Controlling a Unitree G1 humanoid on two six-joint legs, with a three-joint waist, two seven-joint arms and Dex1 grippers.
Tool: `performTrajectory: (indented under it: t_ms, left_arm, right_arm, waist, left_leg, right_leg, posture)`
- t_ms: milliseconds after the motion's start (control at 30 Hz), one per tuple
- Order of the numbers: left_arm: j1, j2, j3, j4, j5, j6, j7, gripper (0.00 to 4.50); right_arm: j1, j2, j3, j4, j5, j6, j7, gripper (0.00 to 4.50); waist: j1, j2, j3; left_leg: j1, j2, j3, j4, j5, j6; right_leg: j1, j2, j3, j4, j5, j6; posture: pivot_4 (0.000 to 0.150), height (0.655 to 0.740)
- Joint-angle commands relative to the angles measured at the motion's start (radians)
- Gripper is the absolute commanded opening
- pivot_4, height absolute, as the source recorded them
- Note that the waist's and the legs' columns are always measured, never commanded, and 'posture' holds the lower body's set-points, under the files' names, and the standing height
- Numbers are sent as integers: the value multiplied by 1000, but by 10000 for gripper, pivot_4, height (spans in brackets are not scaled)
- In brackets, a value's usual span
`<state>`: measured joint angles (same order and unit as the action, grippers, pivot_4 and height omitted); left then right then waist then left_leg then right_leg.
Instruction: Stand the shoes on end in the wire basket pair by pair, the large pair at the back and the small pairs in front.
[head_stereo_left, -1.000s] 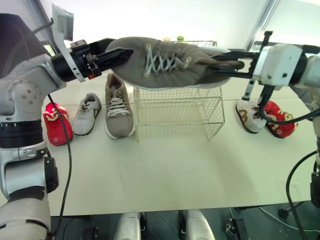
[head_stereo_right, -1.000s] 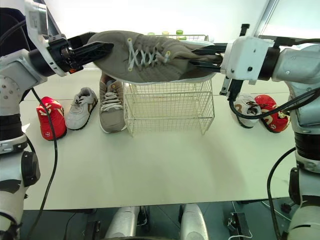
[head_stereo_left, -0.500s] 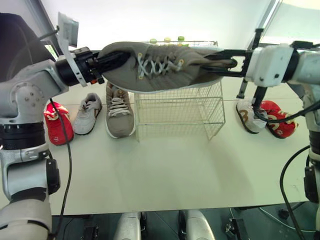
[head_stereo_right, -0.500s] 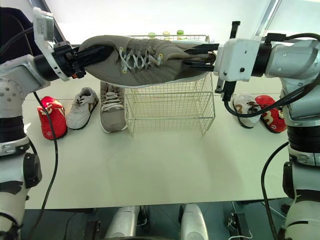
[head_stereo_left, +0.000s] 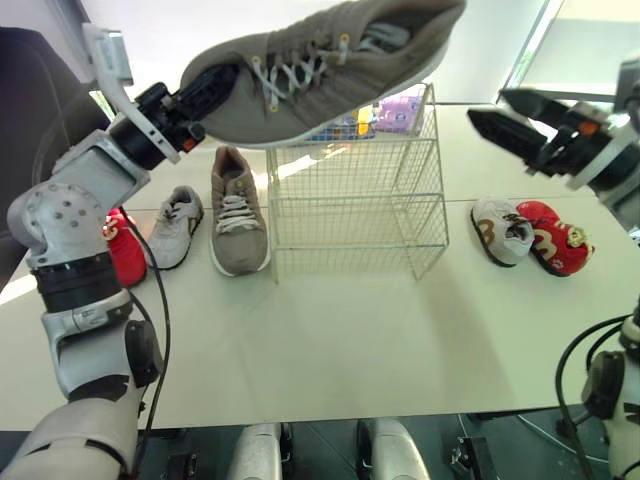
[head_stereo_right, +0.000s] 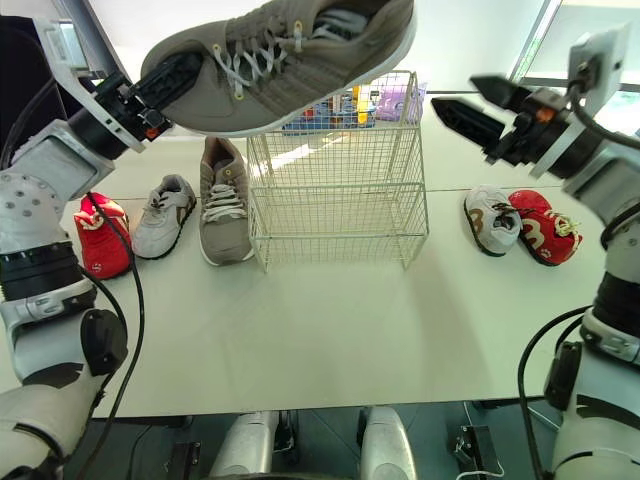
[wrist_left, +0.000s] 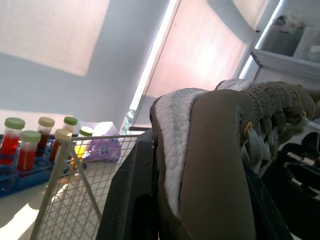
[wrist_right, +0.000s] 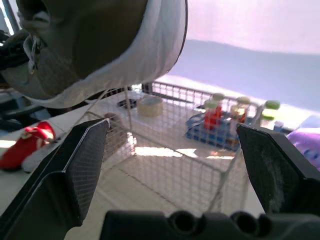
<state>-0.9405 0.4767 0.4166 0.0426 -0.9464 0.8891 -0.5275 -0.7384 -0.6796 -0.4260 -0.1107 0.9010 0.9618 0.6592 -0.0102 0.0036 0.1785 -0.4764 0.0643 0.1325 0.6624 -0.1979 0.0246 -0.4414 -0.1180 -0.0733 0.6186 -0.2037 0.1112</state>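
Observation:
My left gripper (head_stereo_left: 213, 86) is shut on the toe of a large taupe lace-up shoe (head_stereo_left: 330, 60). The shoe hangs above the wire basket (head_stereo_left: 350, 205), its heel tilted up and to the right. In the left wrist view the toe (wrist_left: 210, 150) sits clamped between the fingers. My right gripper (head_stereo_left: 490, 108) stands open to the right of the basket, apart from the shoe; its wrist view has the heel (wrist_right: 100, 45) ahead and above. The matching taupe shoe (head_stereo_left: 238, 212) lies on the table left of the basket.
A small grey shoe (head_stereo_left: 175, 228) and a red shoe (head_stereo_left: 120, 248) lie at the left. A white-and-brown shoe (head_stereo_left: 502, 230) and a red shoe (head_stereo_left: 555, 240) lie at the right. Behind the basket stand a rack of vials (wrist_right: 220, 117) and a purple pack (head_stereo_left: 400, 108).
My right gripper has let go of the shoe's heel, opened wide and drawn back to the right. The left gripper closed on the toe and raised the shoe, heel swinging upward.

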Motion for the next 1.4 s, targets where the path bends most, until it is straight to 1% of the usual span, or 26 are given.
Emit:
performTrajectory:
  t_ms: [33,133,233,367,467,633,767,933,1067,1167,1200,1233,1267,1300,1333,1400]
  left_arm:
    - [-8,-23,21,-71,-58,-17,23,6631]
    - [-4,-50,13,-89,-73,-19,50,6631]
    - [0,-64,10,-106,-86,-18,70,6631]
    - [9,-70,4,-122,-99,-21,90,6631]
    - [18,-67,7,-124,-107,-26,96,6631]
    - [35,-64,8,-137,-121,-29,111,6631]
    - [38,-68,20,-158,-161,-29,136,6631]
    - [52,-68,24,-185,-211,-15,158,6631]
    - [68,-76,14,-188,-211,-19,170,6631]
    - [100,-75,-22,-194,-175,-18,168,6631]
    - [113,-69,-42,-200,-153,-19,162,6631]
    - [126,-65,-55,-202,-139,-18,163,6631]
    - [134,-63,-62,-202,-135,-18,165,6631]
    - [140,-56,-70,-203,-128,-20,161,6631]
    - [143,-49,-77,-204,-121,-22,157,6631]
    - [145,-38,-84,-204,-118,-19,149,6631]
  right_arm:
    - [-34,112,8,-42,113,22,-68,43805]
    - [-75,216,50,-18,147,24,-103,43805]
    - [-111,272,77,-5,162,10,-114,43805]
    - [-198,344,62,58,212,-20,-151,43805]
    - [-259,376,39,119,222,-59,-183,43805]
    - [-318,391,26,188,224,-104,-197,43805]
    - [-338,375,52,245,154,-150,-205,43805]
    - [-348,361,52,295,124,-176,-194,43805]
    - [-353,369,56,290,135,-171,-170,43805]
    - [-366,384,53,259,167,-164,-160,35966]
    - [-374,385,50,255,176,-162,-160,30727]
    - [-386,384,47,256,184,-160,-162,26419]
    - [-396,382,44,258,189,-159,-165,22820]
    - [-407,378,39,260,196,-156,-165,20237]
    - [-415,374,38,262,199,-155,-164,19155]
    - [-433,362,37,266,200,-149,-159,18350]
  waist:
    - [-2,0,0]
    - [-3,0,0]
    - [0,0,0]
    - [1,0,0]
    - [-3,0,0]
    - [-1,0,0]
    - [1,0,0]
    - [-4,0,0]
    - [-3,0,0]
    - [-3,0,0]
    - [-3,0,0]
    - [-3,0,0]
    - [-3,0,0]
    - [-3,0,0]
    - [-3,0,0]
    - [-4,0,0]
  left_leg:
    - [0,0,0,0,0,0]
    - [0,0,0,0,0,0]
    - [0,0,0,0,0,0]
    - [0,0,0,1,0,0]
    - [0,0,0,1,0,0]
    - [0,0,-1,0,0,0]
    - [0,0,-1,0,0,0]
    - [0,0,-1,0,0,0]
    - [0,0,-1,0,0,0]
    - [0,0,-1,0,0,0]
    - [0,0,-1,0,0,0]
    - [0,0,-1,0,0,0]
    - [0,0,-1,0,0,0]
    - [0,0,0,0,0,0]
    - [0,0,0,0,0,0]
    - [0,0,0,0,0,0]
  right_leg:
    - [0,0,0,0,0,0]
    - [0,0,0,1,0,0]
    - [0,0,0,2,0,0]
    - [0,0,0,1,0,0]
    - [0,0,0,2,0,0]
    - [0,1,0,2,0,0]
    - [0,1,0,1,0,0]
    - [0,1,0,2,0,0]
    - [0,1,0,2,0,0]
    - [0,1,0,1,0,0]
    - [0,1,0,1,0,0]
    - [0,1,0,1,0,0]
    - [0,1,0,1,0,0]
    - [0,1,0,1,0,0]
    - [0,1,0,1,0,0]
    - [-1,1,0,1,0,0]
  posture:
    - [1500,7400]
    - [1500,7400]
    - [1500,7400]
    - [1500,7400]
    - [1500,7400]
    - [1500,7400]
    - [1500,7400]
    - [1500,7400]
    - [1500,7400]
    - [1500,7400]
    - [1500,7400]
    - [1500,7400]
    - [1500,7400]
    - [1500,7400]
    - [1500,7400]
    - [1500,7400]
